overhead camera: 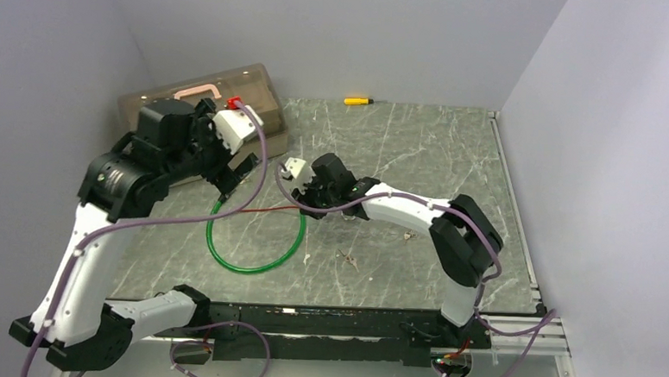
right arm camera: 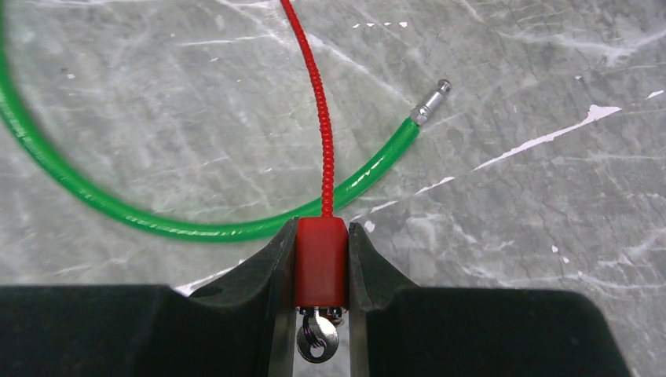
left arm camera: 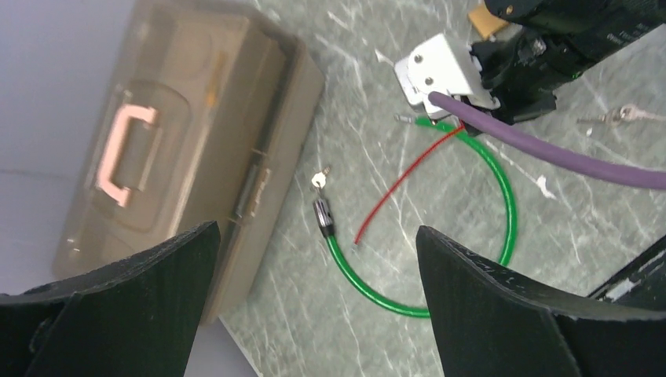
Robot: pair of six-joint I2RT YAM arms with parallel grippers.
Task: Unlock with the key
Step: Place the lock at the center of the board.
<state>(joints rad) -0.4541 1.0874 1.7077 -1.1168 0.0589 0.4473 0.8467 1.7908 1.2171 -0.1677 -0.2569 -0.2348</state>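
Note:
My right gripper (right arm camera: 322, 224) is shut on a small red lock body (right arm camera: 320, 263). A silver key head (right arm camera: 317, 339) sticks out of the lock's near end, between my fingers. A thin red cable (right arm camera: 318, 102) runs away from the lock across the table. A green cable (right arm camera: 196, 228) with a metal tip (right arm camera: 432, 100) curves just beyond it. In the top view my right gripper (overhead camera: 306, 204) sits low at the green loop (overhead camera: 253, 269). My left gripper (left arm camera: 314, 232) is open and empty above the green cable's other metal end (left arm camera: 322, 216); it also shows in the top view (overhead camera: 238, 171).
A brown translucent box with a pink handle (overhead camera: 206, 100) stands at the back left, close under my left arm (left arm camera: 181, 157). A yellow screwdriver (overhead camera: 357, 101) lies at the back wall. A small silver key (left arm camera: 320, 179) and loose keys (left arm camera: 624, 115) lie on the marble table.

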